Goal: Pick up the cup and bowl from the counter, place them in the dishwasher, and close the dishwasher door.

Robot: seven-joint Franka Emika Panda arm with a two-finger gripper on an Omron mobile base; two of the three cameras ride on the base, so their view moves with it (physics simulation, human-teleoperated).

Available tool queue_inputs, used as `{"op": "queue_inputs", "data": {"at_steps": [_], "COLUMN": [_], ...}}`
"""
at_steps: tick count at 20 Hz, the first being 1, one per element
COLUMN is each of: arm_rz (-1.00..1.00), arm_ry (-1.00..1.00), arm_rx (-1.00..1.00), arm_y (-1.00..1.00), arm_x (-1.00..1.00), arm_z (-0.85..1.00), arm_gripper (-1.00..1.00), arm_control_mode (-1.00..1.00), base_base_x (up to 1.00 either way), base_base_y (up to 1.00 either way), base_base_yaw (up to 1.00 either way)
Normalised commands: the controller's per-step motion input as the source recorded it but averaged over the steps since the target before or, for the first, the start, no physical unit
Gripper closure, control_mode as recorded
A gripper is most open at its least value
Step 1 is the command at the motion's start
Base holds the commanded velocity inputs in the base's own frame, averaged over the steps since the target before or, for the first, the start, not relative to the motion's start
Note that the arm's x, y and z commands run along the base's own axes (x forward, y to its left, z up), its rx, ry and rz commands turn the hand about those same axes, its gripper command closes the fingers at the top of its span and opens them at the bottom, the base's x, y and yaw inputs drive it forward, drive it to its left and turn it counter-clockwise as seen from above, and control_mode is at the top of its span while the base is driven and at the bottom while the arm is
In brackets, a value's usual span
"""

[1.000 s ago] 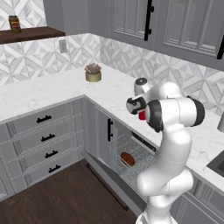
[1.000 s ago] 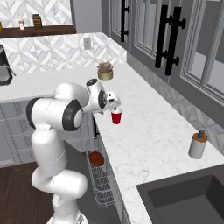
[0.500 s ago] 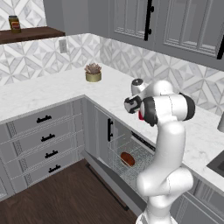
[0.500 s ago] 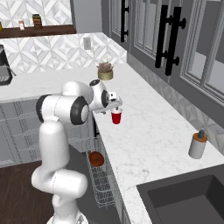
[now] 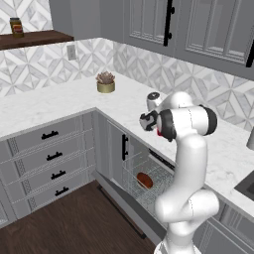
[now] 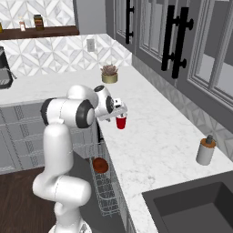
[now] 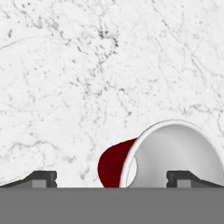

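Observation:
The red cup (image 6: 120, 122) stands upright on the white marble counter (image 6: 152, 141), near its front edge. My gripper (image 6: 116, 109) hovers just above the cup and is open. In the hand view the cup (image 7: 166, 153) shows its white inside from above. My gripper (image 7: 113, 179) has one tip left of the cup and the other over its mouth. The dark reddish-brown bowl (image 5: 145, 179) lies in the wire rack of the open dishwasher (image 5: 154, 191). Its door (image 5: 124, 211) is folded down. The bowl (image 6: 100, 165) also shows below the counter edge.
A small gold plant pot (image 5: 105, 86) stands at the counter's far corner. A grey soap dispenser (image 6: 205, 151) is near the dark sink (image 6: 195, 205). Grey drawers with black handles (image 5: 49, 156) line the left. Upper cabinets hang over the back of the counter.
The arm has swung its elbow round and the gripper has eased closer over the cup. The cup and the bowl have stayed where they were.

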Motion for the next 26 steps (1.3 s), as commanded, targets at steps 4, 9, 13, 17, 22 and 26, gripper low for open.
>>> {"op": "queue_inputs", "data": {"at_steps": [4, 9, 13, 17, 22, 26], "arm_rz": [0.02, 0.02, 0.01, 0.00, 0.00, 0.00], "arm_ry": [0.01, 0.00, 0.00, 0.00, 0.00, 0.02], "arm_rx": [-0.01, 0.00, 0.00, 0.00, 0.00, 0.00], "arm_y": [0.00, 0.00, 0.00, 0.00, 0.01, 0.27], "arm_x": [0.00, -0.02, -0.27, -0.77, -1.00, -1.00], "arm_z": [-0.18, -0.08, -0.02, 0.00, 0.00, 0.00], "arm_gripper": [1.00, 1.00, 1.00, 1.00, 1.00, 1.00], "arm_control_mode": [-1.00, -1.00, -1.00, -1.00, -1.00, -1.00], "base_base_x": [0.00, 0.00, 0.00, 0.00, 0.00, 0.00], "base_base_y": [0.00, 0.00, 0.00, 0.00, 0.00, 0.00], "base_base_yaw": [0.00, 0.00, 0.00, 0.00, 0.00, 0.00]}}
